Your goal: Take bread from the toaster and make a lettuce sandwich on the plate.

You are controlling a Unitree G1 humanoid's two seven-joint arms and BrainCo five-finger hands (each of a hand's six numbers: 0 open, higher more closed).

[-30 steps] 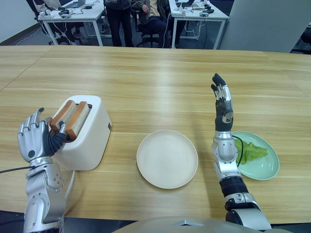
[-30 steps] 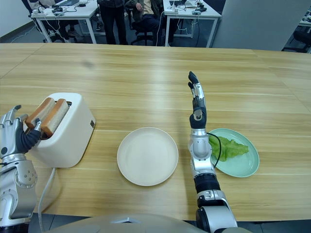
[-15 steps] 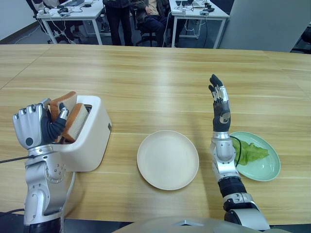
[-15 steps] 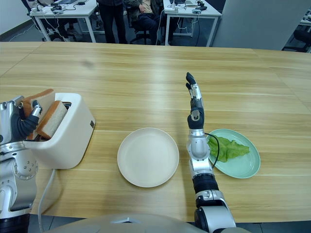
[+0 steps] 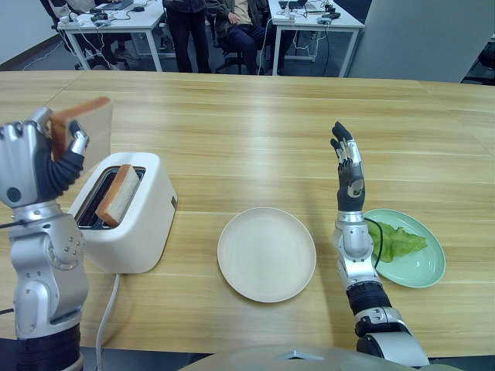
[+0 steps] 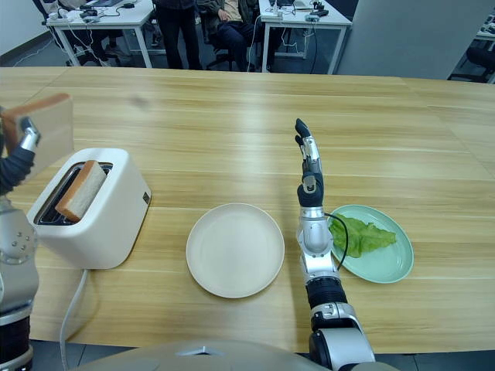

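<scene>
Left hand [image 5: 31, 164] is gripping one slice of bread [image 5: 91, 130], fingers curling round its left edge. Slice is hanging upright in the air, up and to the left of the toaster [image 5: 143, 220]. It is sitting fully clear of the slots and not touching the casing. Its broad pale face is showing toward the camera, brown crust running along the top.

Second slice [image 5: 118, 195] is sitting in the toaster's right-hand slot, leaning a bit, upper part sticking out. Toaster is standing on the left part of the wooden table [image 5: 247, 131], near the front edge. Its white cord [image 5: 103, 313] is running off the near side and dropping over the table edge.

Right hand [image 5: 349, 174] is holding nothing, with the fingers stretching straight up, flat and close together. It is standing raised above the table between the two plates, forearm rising from the near edge.

Cream plate [image 5: 267, 253] is lying in the middle of the near table, between the toaster and the right arm, touching neither. Green plate [image 5: 424, 270] is lying just right of the right arm, its left rim passing behind the forearm. Lettuce [image 5: 401, 241] is lying flat on the green plate, spreading over its left and middle part. Both plates are sitting well apart from the held slice.

Desks [image 5: 108, 23] are standing in the room behind the table.
</scene>
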